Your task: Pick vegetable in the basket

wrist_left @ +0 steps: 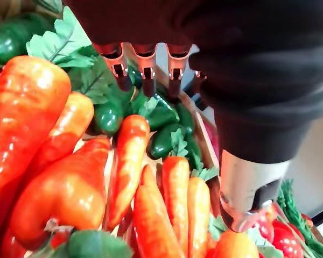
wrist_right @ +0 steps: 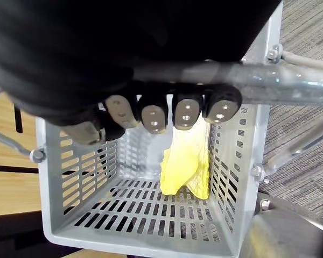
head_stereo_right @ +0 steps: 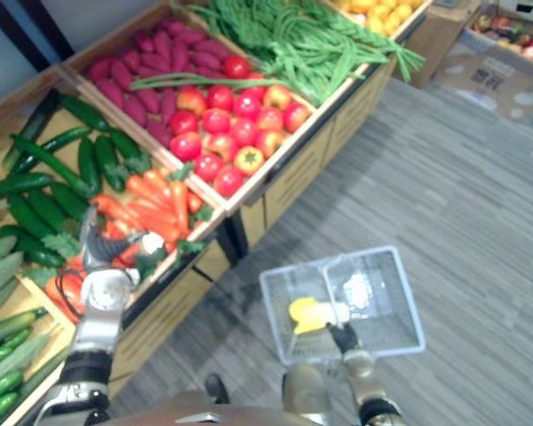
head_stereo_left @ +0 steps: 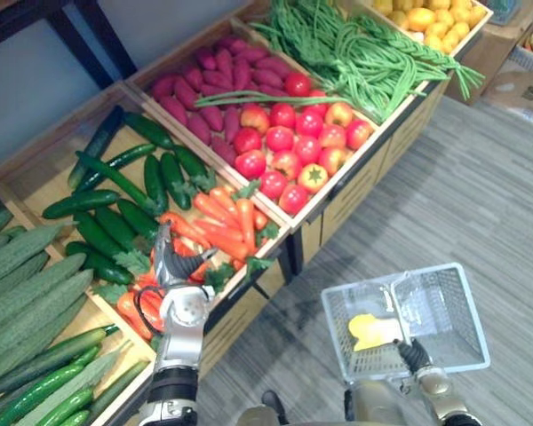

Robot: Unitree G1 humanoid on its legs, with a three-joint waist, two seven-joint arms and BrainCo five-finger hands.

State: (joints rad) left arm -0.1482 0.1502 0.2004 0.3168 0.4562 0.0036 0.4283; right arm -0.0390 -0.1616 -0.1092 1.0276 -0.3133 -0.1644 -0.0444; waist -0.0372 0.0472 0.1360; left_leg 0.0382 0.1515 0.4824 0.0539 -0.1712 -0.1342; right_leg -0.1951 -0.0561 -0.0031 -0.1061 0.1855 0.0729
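Note:
My left hand (head_stereo_left: 183,304) hovers over a pile of orange carrots (head_stereo_left: 218,217) at the front of the wooden stand. In the left wrist view its fingers (wrist_left: 145,67) are straight above the carrots (wrist_left: 126,161) and nothing is held, so the hand is open. My right hand (head_stereo_left: 415,356) is low on the right, its fingers (wrist_right: 167,114) curled round the metal handle (wrist_right: 258,80) of a grey plastic basket (head_stereo_left: 453,319). A yellow vegetable (wrist_right: 187,161) lies inside the basket, against one wall.
The stand's crates hold dark cucumbers (head_stereo_left: 115,177), pale ridged cucumbers (head_stereo_left: 27,284), tomatoes (head_stereo_left: 293,142), purple roots (head_stereo_left: 213,89), green beans (head_stereo_left: 355,53) and yellow produce (head_stereo_left: 426,18). Grey striped floor (head_stereo_left: 480,195) lies right of the stand, with cardboard boxes (head_stereo_left: 524,80) at the far right.

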